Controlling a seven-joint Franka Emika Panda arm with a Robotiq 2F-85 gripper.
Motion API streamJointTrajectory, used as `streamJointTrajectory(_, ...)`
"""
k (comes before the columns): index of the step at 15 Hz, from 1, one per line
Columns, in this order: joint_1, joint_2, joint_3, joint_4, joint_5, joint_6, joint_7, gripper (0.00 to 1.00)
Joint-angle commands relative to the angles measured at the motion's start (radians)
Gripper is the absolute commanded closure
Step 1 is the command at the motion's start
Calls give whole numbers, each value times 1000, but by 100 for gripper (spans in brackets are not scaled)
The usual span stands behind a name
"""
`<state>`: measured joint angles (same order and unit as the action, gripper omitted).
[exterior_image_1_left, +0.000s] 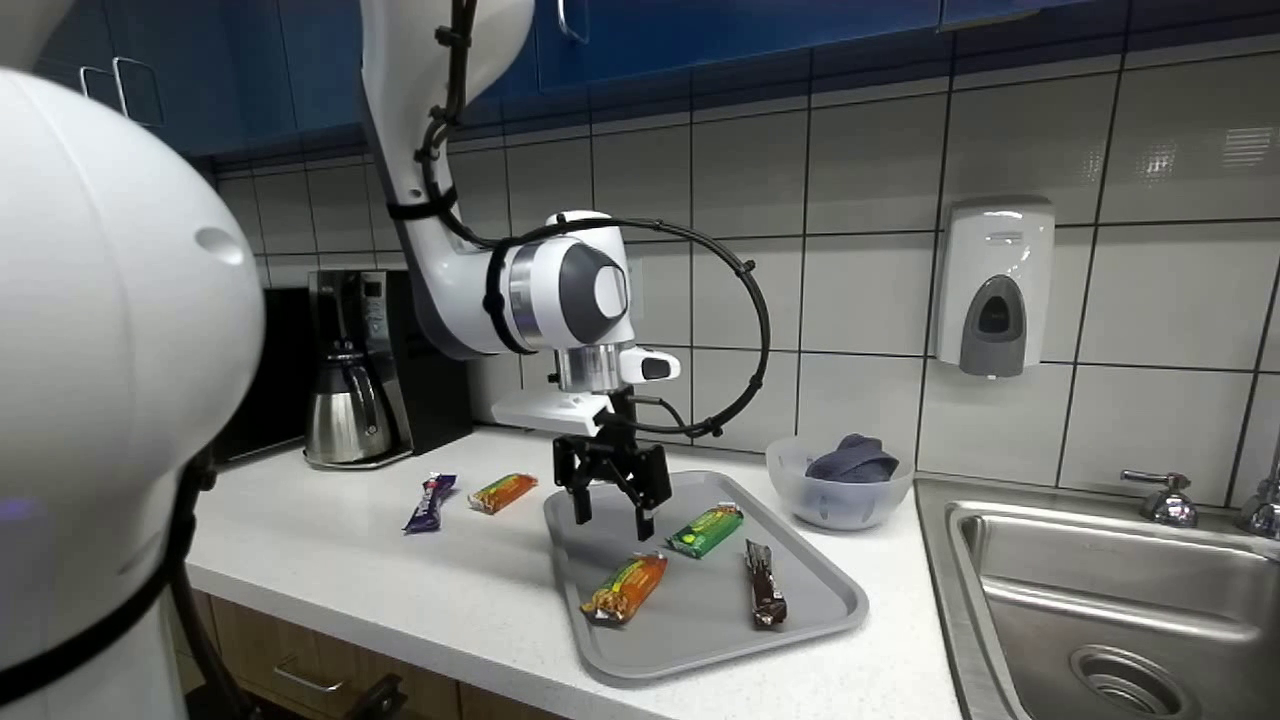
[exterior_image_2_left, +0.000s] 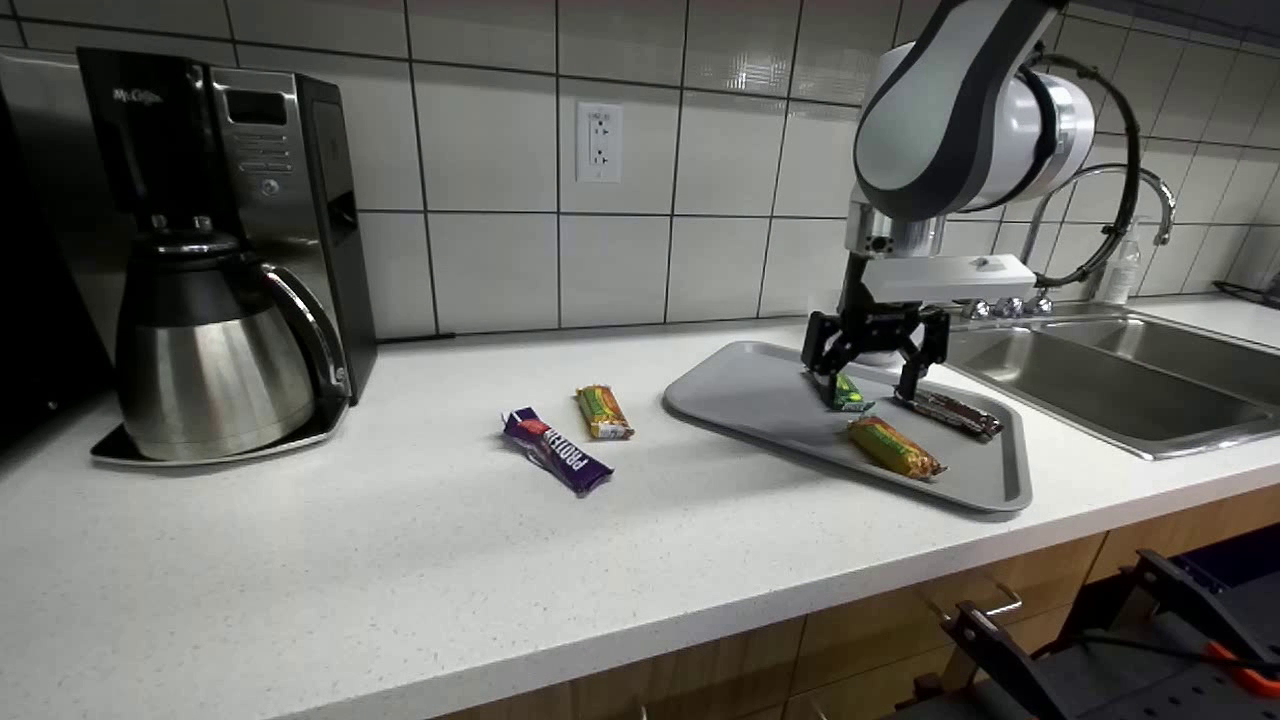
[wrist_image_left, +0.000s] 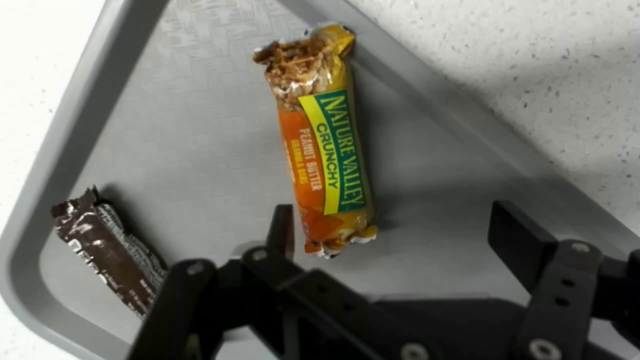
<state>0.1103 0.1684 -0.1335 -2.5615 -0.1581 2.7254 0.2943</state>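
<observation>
The arm (exterior_image_1_left: 437, 265) arched over the tray (exterior_image_1_left: 695, 612), its gripper (exterior_image_1_left: 613, 518) pointing down near the orange bar (wrist_image_left: 325, 155), jaws wide and empty, height hard to judge.

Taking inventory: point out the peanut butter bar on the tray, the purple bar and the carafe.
Peanut butter bar (wrist_image_left: 325, 142), wrist view: printed front.
Purple bar (exterior_image_2_left: 556, 451), in an exterior view: wrapper's middle.
Carafe (exterior_image_2_left: 215, 375), in an exterior view: steel body.
</observation>
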Motion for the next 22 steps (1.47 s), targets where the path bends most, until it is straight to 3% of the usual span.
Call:
streamJointTrajectory(1, -23, -26, -2, -32, -35, 5, 32, 0)
streamJointTrajectory(22, -55, 78, -26, -19, 6, 14, 9, 0)
